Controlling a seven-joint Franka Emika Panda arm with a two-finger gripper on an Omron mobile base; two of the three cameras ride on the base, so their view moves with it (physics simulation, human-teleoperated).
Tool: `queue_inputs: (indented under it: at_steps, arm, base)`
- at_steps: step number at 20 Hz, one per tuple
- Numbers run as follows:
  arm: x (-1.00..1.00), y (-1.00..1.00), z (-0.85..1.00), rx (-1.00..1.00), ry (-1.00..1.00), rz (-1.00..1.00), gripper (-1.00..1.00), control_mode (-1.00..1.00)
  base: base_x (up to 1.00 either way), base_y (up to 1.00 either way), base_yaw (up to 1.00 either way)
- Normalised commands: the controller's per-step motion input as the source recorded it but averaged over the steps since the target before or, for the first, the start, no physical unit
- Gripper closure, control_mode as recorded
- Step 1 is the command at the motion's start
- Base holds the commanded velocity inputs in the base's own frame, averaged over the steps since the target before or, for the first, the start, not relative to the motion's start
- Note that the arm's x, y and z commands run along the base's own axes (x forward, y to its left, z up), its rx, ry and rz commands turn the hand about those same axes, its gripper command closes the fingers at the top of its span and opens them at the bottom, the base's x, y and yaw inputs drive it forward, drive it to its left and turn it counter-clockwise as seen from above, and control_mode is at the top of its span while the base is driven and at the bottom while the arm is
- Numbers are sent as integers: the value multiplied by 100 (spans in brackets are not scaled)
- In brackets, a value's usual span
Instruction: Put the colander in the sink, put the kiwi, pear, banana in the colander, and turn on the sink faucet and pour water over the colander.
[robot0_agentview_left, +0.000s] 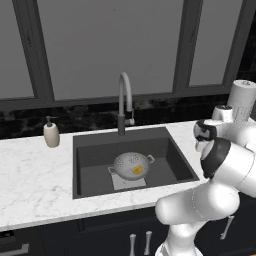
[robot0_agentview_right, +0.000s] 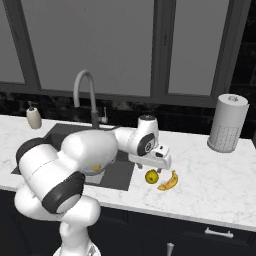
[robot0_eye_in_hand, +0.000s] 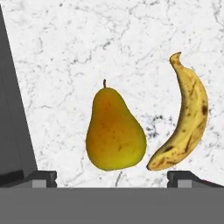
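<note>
The gripper (robot0_agentview_right: 151, 169) hung right above the pear (robot0_eye_in_hand: 115, 130), fingers spread wide and holding nothing, probably to take it next. One pear and one banana (robot0_eye_in_hand: 183, 130) lay side by side on the counter right of the sink (robot0_agentview_left: 90, 150). One colander (robot0_agentview_left: 131, 165) stood inside the sink, with one kiwi (robot0_agentview_left: 136, 170) in it.
</note>
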Motion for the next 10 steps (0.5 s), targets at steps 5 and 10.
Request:
queue_inputs:
  at_steps: [5, 10]
  arm:
    - [27, -28, -41, 2, 2, 7, -100, -100]
    - [2, -6, -27, 1, 1, 3, -100, -100]
  base:
    - [0, 0, 0]
    - [0, 0, 0]
